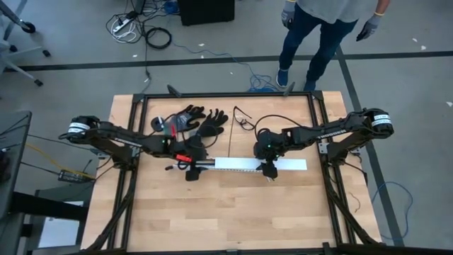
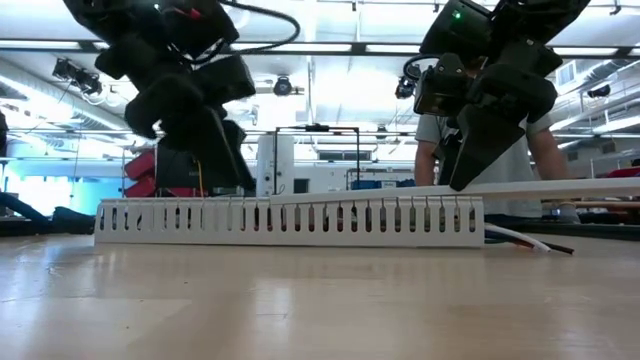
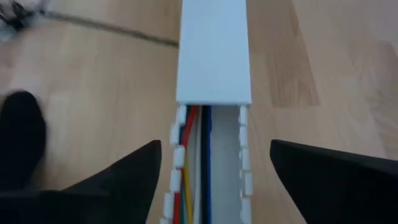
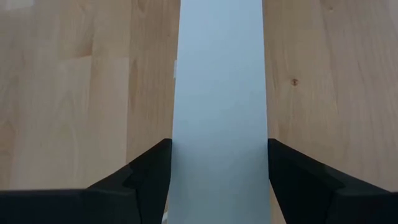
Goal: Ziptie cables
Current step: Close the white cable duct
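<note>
Sliding the flat white plastic lid [image 4: 219,112] squarely (right gripper [image 4: 219,180] pinching it) matters; left gripper [image 3: 214,180] spread around coloured cables [image 3: 196,149].

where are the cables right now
The cables lie inside the white slotted duct at mid-table, exposed at its left end between the open left gripper fingers; the white cover hides the rest.

Legible text: TROSSEN on right arm | Labels, brands: no others readable on arms, white duct or table | Numbers, signs: none readable | Far room fittings in low view: too small to tell any lettering
</note>
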